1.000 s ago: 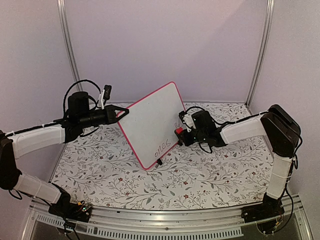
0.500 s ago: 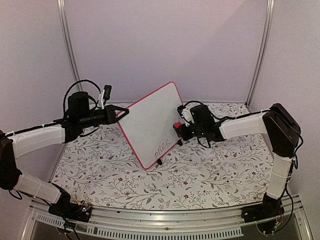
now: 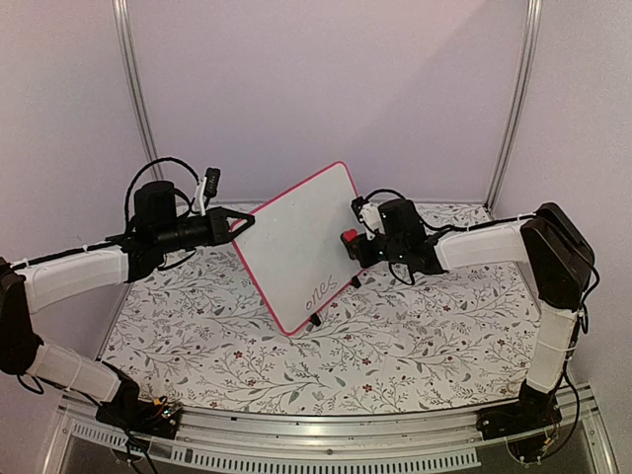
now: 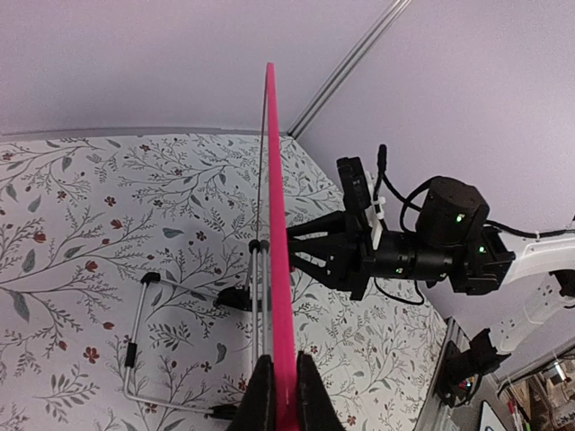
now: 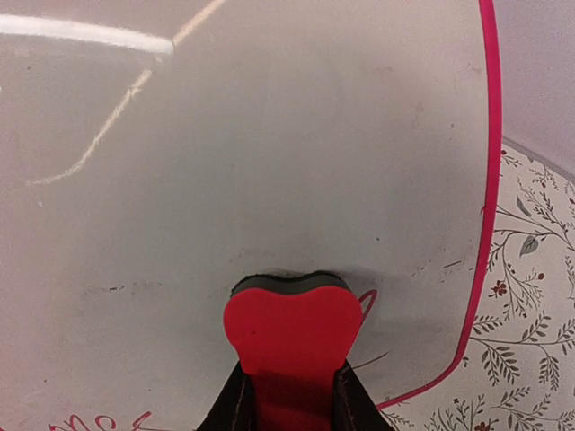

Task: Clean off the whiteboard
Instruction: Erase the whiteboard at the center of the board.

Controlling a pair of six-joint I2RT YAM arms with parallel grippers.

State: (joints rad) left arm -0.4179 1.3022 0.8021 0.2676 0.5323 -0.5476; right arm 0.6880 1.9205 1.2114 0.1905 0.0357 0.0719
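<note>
Above the floral-patterned tablecloth (image 3: 415, 336), a rectangular white board with rounded corners and a thin pink-red frame (image 3: 296, 247) is held tilted, one corner raised towards the back wall and the opposite corner down by the cloth. Whether the small black foot (image 3: 314, 321) at that low corner touches the cloth cannot be told.

The board's left edge is pinched by the left gripper (image 3: 240, 223). In the left wrist view the pink frame (image 4: 274, 224) is seen edge-on, clamped between the two dark fingers (image 4: 260, 400), whose jaws are pressed together on it. A thin metal wire stand (image 4: 180, 305) is seen on the cloth side of the board.

A small red eraser block with a dark felt face (image 3: 349, 237) is gripped by the right gripper (image 3: 354, 247), jaws closed on its sides. In the right wrist view the felt face of the eraser (image 5: 292, 323) is set against the white surface (image 5: 269, 135), near the board's right edge.

A handwritten word (image 3: 321, 292) is seen near the low corner, below the eraser.
</note>
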